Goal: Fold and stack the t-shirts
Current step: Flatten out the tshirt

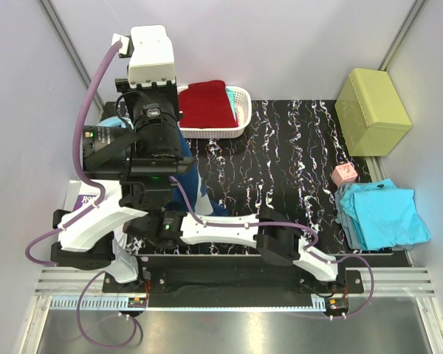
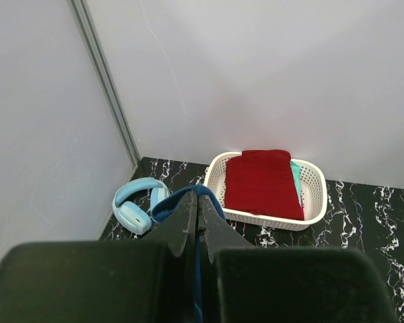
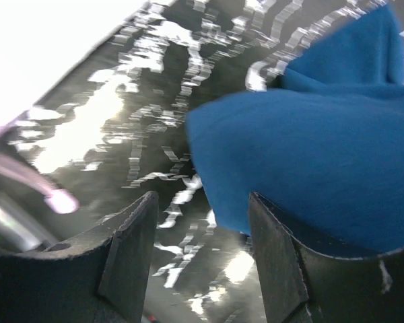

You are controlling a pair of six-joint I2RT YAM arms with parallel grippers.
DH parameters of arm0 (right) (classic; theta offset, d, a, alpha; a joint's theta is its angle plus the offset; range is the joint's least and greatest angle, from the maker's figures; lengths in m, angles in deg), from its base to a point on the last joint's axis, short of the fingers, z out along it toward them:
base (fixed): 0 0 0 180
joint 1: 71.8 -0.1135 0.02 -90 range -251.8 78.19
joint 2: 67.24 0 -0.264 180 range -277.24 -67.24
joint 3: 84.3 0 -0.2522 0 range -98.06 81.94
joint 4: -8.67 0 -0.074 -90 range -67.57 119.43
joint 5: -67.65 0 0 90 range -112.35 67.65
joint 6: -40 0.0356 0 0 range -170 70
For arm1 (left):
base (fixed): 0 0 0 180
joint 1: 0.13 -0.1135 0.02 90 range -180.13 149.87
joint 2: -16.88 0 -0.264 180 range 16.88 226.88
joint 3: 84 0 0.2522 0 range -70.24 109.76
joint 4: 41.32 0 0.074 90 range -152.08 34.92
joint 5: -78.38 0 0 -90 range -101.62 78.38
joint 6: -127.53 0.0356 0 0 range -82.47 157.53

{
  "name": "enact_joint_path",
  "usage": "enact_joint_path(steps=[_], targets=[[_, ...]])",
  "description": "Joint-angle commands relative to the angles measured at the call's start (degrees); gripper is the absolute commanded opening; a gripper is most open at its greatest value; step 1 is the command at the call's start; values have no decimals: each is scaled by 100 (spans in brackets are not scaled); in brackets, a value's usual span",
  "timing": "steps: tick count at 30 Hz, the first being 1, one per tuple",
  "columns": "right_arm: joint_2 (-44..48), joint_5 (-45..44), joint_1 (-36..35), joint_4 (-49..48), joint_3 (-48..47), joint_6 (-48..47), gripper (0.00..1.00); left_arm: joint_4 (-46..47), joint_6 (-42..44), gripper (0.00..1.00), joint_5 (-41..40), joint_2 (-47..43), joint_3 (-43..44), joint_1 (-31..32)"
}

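My left gripper is shut on a fold of the navy blue t-shirt and holds it up above the table's left side. The shirt hangs below the raised left arm in the top view. My right gripper is open, low over the table, with the hanging shirt's lower edge against its right finger. A folded dark red t-shirt lies in a white basket at the back. Turquoise t-shirts lie folded in a stack at the right edge.
Light blue headphones lie at the back left, beside the basket. A lime green box stands at the back right, with a small pink cube in front of it. Grey walls close in left, right and back.
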Motion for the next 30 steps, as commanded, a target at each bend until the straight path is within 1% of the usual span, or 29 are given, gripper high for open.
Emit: enact_joint_path(steps=[1, 16, 27, 28, 30], targets=[[614, -535, 145, 104, 290, 193, 63, 303, 221, 0, -625, -125, -13, 7], [1379, -905, 101, 279, 1195, 527, 63, 321, 195, 0, -581, -204, -215, -143], [1010, -633, 109, 157, 959, 501, 63, 321, 204, 0, -634, -152, -180, -152], [931, -580, 110, 139, 932, 483, 62, 321, 195, 0, -643, -152, -180, -143], [852, -545, 136, 113, 862, 492, 54, 312, 204, 0, -660, -169, -171, -152]])
